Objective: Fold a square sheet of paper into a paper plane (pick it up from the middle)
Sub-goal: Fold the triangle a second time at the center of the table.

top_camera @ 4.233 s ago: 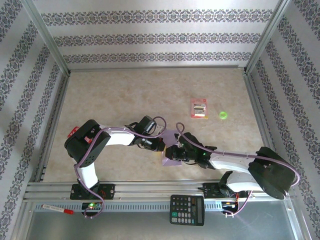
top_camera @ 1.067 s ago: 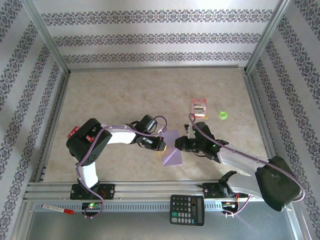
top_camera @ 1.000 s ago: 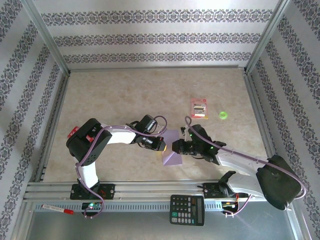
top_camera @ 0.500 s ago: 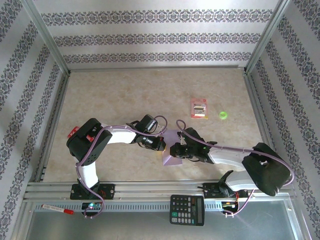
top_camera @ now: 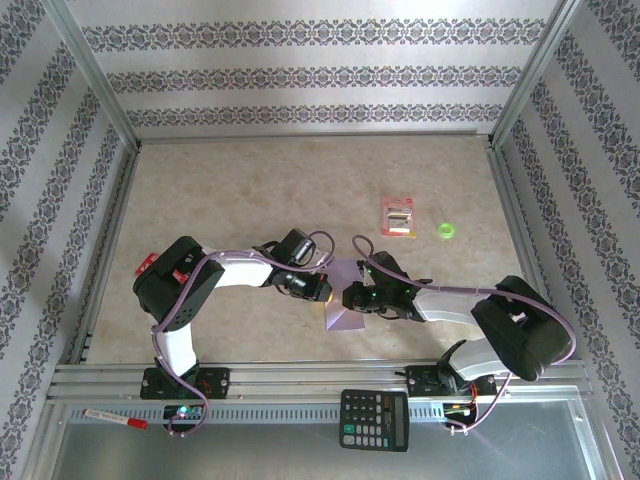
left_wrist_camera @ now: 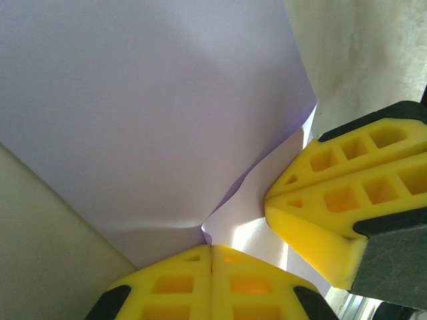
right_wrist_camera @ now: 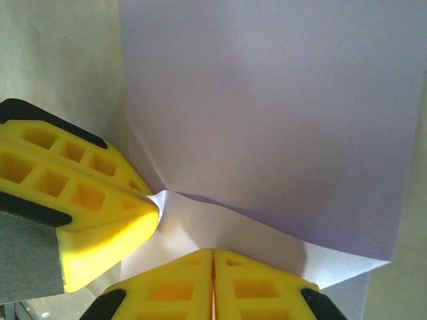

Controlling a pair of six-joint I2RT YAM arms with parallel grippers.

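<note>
The square sheet of paper (top_camera: 345, 318), pale lavender and partly folded, lies on the table between my two arms. My left gripper (top_camera: 326, 293) is shut on its left edge and my right gripper (top_camera: 352, 299) is shut on its right side. In the left wrist view the paper (left_wrist_camera: 153, 120) runs down into my shut left gripper (left_wrist_camera: 212, 248), with the right gripper's yellow fingers (left_wrist_camera: 333, 207) close on the right. In the right wrist view a folded layer of the paper (right_wrist_camera: 267, 100) meets my shut right gripper (right_wrist_camera: 213, 252), and the left gripper's fingers (right_wrist_camera: 87, 213) touch the sheet's corner. No finished paper plane shape is in view.
A red-and-white packet (top_camera: 399, 217) and a small green ring (top_camera: 446, 231) lie behind and to the right of the paper. A calculator (top_camera: 374, 420) and a marker (top_camera: 115, 418) rest on the metal ledge in front. Aluminium rails (top_camera: 110, 240) border the table.
The right arm has swung its elbow inward and nearer, and its gripper has slid slightly right and away from me along the paper. The left arm has stayed put.
</note>
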